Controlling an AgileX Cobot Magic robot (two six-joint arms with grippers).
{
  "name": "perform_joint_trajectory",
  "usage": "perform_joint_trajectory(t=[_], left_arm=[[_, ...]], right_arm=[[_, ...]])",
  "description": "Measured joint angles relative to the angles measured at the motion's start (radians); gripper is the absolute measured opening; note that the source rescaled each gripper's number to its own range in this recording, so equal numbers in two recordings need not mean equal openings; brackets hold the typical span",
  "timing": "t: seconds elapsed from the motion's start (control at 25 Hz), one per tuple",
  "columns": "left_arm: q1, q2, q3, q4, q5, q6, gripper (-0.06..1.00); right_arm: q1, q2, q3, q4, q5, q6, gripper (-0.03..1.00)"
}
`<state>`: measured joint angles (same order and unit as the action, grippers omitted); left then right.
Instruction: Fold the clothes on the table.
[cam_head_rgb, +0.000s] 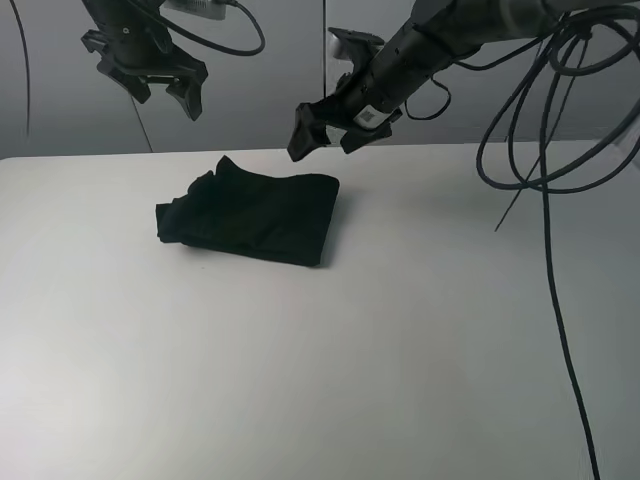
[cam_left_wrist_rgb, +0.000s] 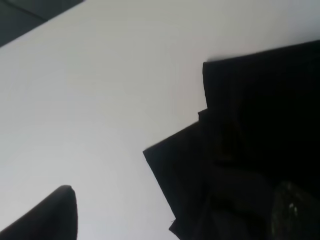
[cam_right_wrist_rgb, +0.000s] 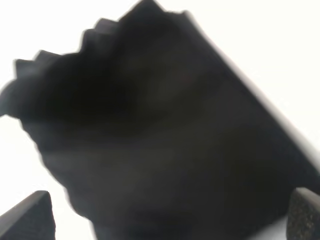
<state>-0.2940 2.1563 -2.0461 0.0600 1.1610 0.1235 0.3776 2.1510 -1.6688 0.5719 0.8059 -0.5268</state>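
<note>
While both arms hang raised, the clothes (cam_head_rgb: 250, 217) lie folded below.

high view: looks down across table (cam_head_rgb: 400, 350) | both wrist views: looking down on the shirt (cam_head_rgb: 255, 215)

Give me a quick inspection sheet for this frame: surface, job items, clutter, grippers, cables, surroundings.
Surface: white table, smooth, bare around the shirt.
Job's things: black T-shirt lying as a folded bundle on the far left-centre of the table; the left end looks bunched and uneven; no print visible.
Clutter: nothing seen.
Grippers: left gripper open, raised above the table beyond the shirt's left end, holding nothing. Right gripper open, raised above the table near the shirt's far right edge, holding nothing.
Cables: black cables loop from the right arm; one trails down across the table's right side.
Surroundings: plain grey wall behind.
</note>
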Motion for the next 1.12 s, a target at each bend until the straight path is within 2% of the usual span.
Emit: perform_joint_trajectory(t=[0.08,0.28,0.36,0.68,0.88,1.0,1.12], left_arm=[[0.015,-0.030,0.000,-0.060,-0.002,0.012,1.00],[0.084,-0.092,0.000,-0.207,0.043,0.068,1.00],[0.100,-0.122,0.003,-0.219,0.050,0.079,1.00],[0.104,-0.261,0.043,-0.242,0.054,0.091,1.00],[0.113,-0.421,0.266,-0.240,0.032,0.091,1.00],[0.113,-0.584,0.449,-0.239,-0.046,0.091,1.00],[0.113,-0.753,0.616,-0.233,-0.098,0.087,1.00]], right_arm=[[-0.026,-0.050,0.040,-0.092,0.002,0.043,1.00],[-0.071,-0.225,0.262,-0.170,-0.083,0.083,1.00],[-0.075,-0.298,0.363,-0.198,-0.127,0.093,1.00],[-0.077,-0.563,0.698,-0.251,-0.189,0.159,1.00],[-0.077,-0.784,0.792,-0.272,-0.174,0.187,1.00],[-0.077,-0.927,0.799,-0.299,-0.103,0.226,1.00],[-0.077,-1.069,0.800,-0.350,0.008,0.275,1.00]])
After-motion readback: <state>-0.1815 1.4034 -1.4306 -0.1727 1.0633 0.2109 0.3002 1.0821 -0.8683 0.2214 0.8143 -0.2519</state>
